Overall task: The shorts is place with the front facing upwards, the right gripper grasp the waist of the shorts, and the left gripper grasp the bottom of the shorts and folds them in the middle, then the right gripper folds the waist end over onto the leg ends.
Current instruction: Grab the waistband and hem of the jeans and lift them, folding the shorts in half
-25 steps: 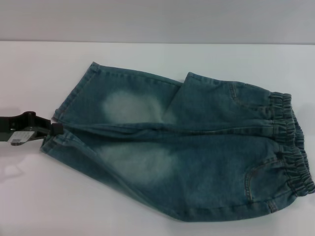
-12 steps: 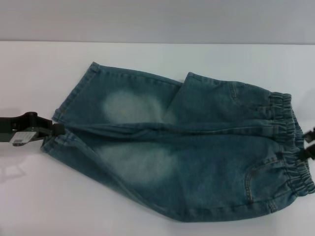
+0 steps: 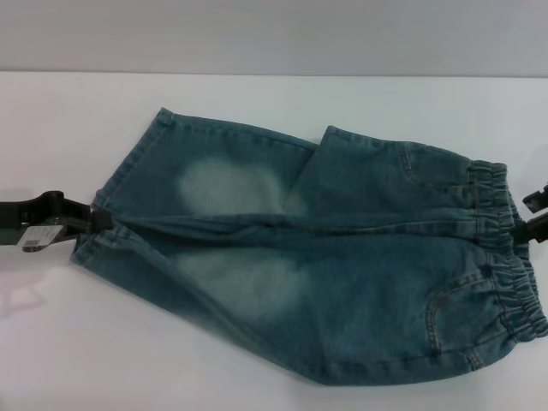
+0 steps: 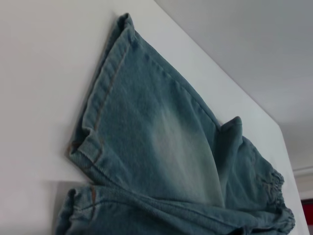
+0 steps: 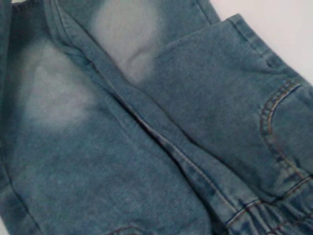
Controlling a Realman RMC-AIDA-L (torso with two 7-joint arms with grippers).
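Observation:
The blue denim shorts lie flat on the white table, front up, with a pale patch on each leg. The ruffled waist of the shorts is on the right. The bottom of the shorts, its straight leg ends, is on the left. My left gripper touches the hems where the two legs meet. At the right edge my right gripper stands open, its two black fingers apart just beside the waistband. The left wrist view shows the hem close up. The right wrist view shows the waistband.
The white table extends bare around the shorts, with a grey wall behind its far edge. The upper leg lies folded slightly over the crotch seam.
My right gripper has come into view from the right edge and risen to the waistband. The left gripper has stayed still at the hems. The shorts have barely moved.

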